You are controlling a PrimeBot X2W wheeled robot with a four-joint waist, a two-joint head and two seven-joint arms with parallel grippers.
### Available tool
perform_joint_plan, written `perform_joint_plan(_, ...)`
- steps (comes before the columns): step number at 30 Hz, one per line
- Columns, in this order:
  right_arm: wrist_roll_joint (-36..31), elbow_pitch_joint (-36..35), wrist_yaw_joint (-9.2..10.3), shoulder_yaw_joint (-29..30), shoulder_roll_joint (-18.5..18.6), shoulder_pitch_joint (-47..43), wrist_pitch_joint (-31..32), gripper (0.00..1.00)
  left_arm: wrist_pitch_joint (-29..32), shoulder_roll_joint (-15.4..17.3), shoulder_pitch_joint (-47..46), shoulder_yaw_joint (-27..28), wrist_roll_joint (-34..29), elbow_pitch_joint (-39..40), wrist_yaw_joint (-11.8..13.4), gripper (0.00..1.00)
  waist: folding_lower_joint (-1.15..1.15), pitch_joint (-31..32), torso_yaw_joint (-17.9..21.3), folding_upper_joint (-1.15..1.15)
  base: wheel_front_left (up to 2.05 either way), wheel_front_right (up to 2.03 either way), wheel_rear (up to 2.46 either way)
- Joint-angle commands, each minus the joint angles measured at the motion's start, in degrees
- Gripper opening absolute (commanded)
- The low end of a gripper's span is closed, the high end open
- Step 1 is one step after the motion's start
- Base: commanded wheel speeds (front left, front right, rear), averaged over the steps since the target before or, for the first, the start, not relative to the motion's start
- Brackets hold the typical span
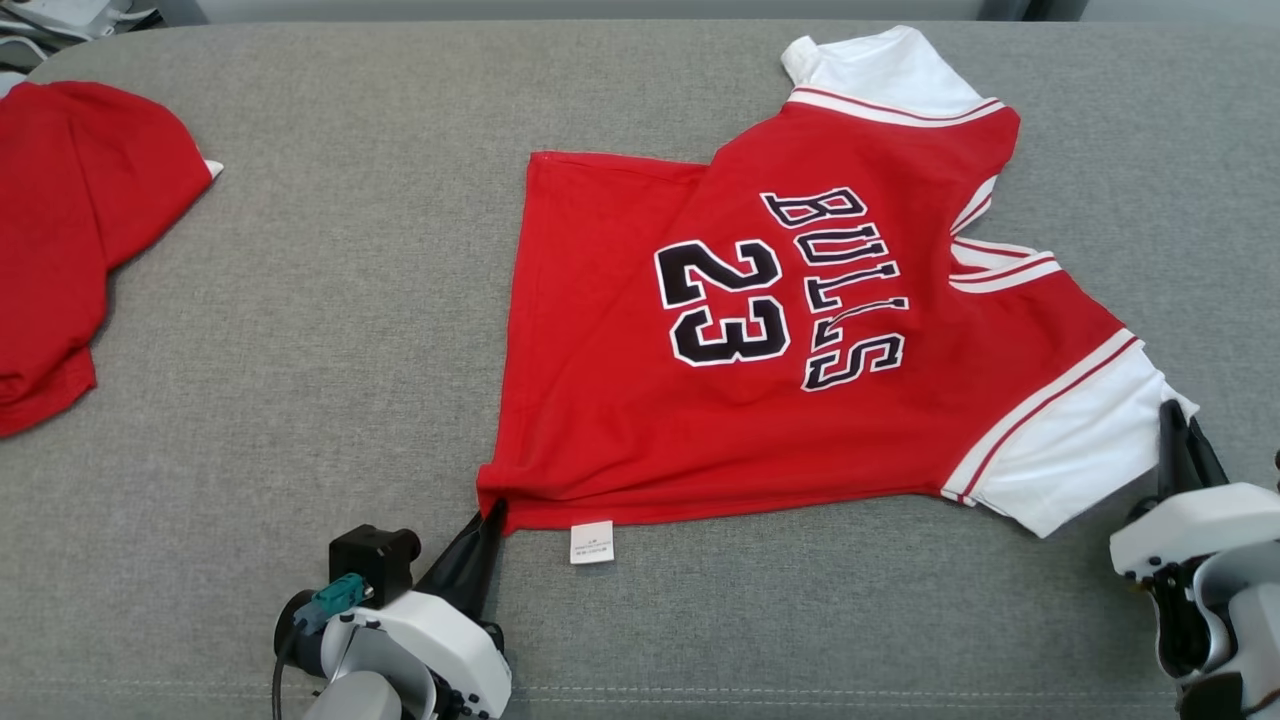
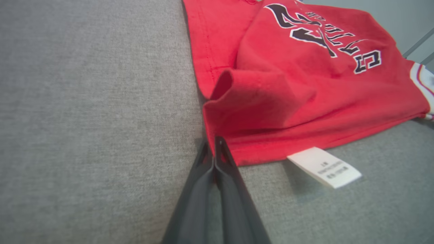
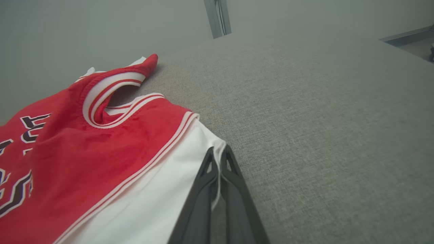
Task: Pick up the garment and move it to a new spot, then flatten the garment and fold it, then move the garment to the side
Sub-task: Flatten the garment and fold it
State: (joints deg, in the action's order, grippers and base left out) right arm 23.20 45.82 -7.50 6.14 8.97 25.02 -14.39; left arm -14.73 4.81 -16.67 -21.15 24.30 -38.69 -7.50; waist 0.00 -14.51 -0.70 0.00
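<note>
While two tools (image 1: 497, 511) (image 1: 1172, 418) pinch one jersey (image 1: 600, 420), a second garment (image 1: 60, 250) lies apart.

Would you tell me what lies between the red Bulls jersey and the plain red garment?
The head view shows only bare grey fabric surface between the red Bulls jersey and plain red garment.
</note>
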Motion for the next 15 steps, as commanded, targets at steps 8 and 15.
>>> perform_joint_plan(8,1.7,-5.8,0.01,-0.9,0.1,-7.1,-0.6,0.00,-0.3,1.4,-0.7,4.5,-0.7,-0.1,0.0,0.00,0.00,1.1,2.9,0.00,0.00,0.00,0.00)
perform_joint_plan(15,4.1,-6.9,0.01,-2.8,0.0,-8.5,-0.6,0.00,-0.3,1.3,-0.8,5.4,-1.6,-0.4,0.0,0.00,0.00,2.0,3.9,0.00,0.00,0.00,0.00)
